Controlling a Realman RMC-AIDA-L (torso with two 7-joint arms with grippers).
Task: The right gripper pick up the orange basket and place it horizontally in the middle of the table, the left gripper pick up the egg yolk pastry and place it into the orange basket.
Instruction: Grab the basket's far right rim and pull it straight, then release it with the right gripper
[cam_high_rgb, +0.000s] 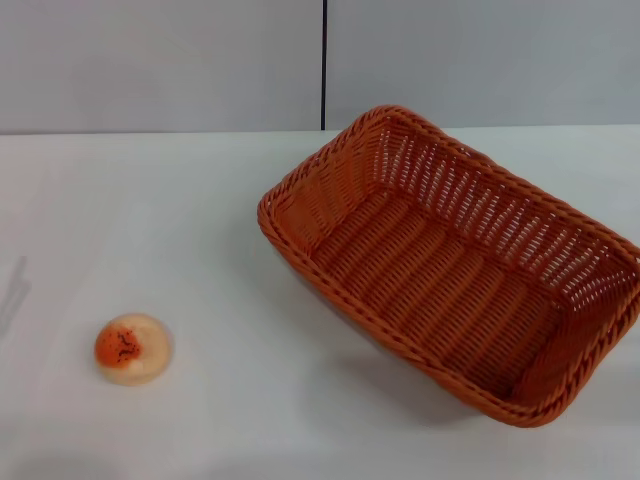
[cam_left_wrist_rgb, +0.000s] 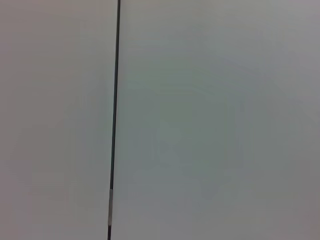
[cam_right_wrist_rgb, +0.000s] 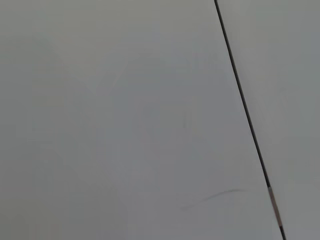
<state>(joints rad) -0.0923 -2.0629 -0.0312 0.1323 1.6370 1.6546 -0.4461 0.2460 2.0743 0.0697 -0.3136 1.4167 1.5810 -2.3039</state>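
Observation:
The orange basket (cam_high_rgb: 455, 265) lies on the white table (cam_high_rgb: 200, 220) at the right, turned diagonally, its open top up and nothing inside. The egg yolk pastry (cam_high_rgb: 132, 347) sits alone on the table at the front left, well apart from the basket. Neither the left gripper nor the right gripper shows in the head view. Both wrist views show only a plain grey wall with a dark vertical seam.
A grey wall panel (cam_high_rgb: 160, 60) with a dark seam (cam_high_rgb: 324, 60) stands behind the table's far edge. The basket's right corner reaches the picture's right edge. A faint shadow (cam_high_rgb: 12, 295) lies on the table at the far left.

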